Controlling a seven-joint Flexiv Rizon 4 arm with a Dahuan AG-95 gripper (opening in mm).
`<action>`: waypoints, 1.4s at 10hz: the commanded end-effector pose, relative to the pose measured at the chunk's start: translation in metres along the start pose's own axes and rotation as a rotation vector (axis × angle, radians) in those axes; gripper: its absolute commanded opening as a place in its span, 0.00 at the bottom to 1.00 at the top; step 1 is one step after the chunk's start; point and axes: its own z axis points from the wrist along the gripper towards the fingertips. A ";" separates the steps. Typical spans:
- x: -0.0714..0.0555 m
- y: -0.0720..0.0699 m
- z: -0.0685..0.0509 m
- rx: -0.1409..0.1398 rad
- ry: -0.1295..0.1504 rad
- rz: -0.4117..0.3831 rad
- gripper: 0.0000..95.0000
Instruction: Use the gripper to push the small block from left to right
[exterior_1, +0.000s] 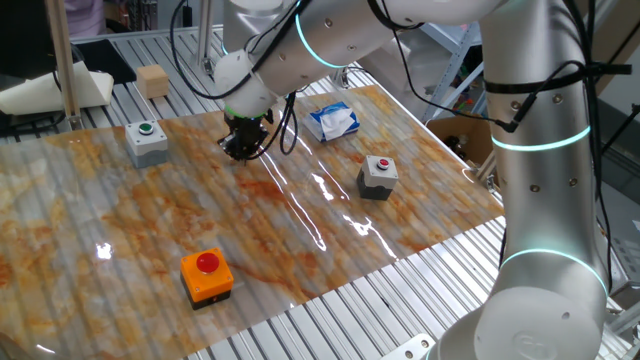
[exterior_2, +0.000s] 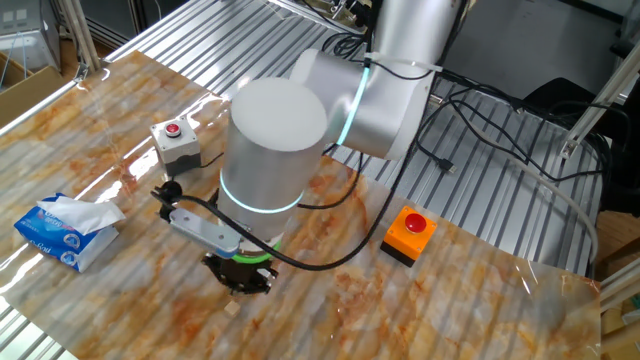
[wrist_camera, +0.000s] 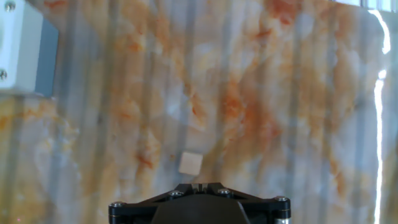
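Starting with one fixed view, the gripper (exterior_1: 243, 146) is seen low over the marbled mat (exterior_1: 120, 240), between the green-button box (exterior_1: 147, 141) and the tissue pack (exterior_1: 333, 121), with the red-button boxes (exterior_1: 378, 176) well apart on the near side; the block is not made out here, being hidden or too small. In the other fixed view, the gripper (exterior_2: 240, 277) hangs under the arm's bulk, and a small pale speck just beside it on the mat is the block (exterior_2: 232, 307). In the hand view, the block (wrist_camera: 190, 163) is shown plainly: it lies on the mat just ahead of the gripper (wrist_camera: 199, 186), slightly to the left of the centre line, apparently not touching. The fingertips appear drawn close together, with no gap seen between them. A sideways sweep is judged to be needed, with the block first brought alongside the fingers.
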 end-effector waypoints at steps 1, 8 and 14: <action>-0.009 -0.008 -0.001 -0.010 -0.001 -0.021 0.00; -0.018 0.006 0.008 -0.049 0.007 0.092 0.00; -0.023 0.032 0.000 -0.043 0.010 0.153 0.00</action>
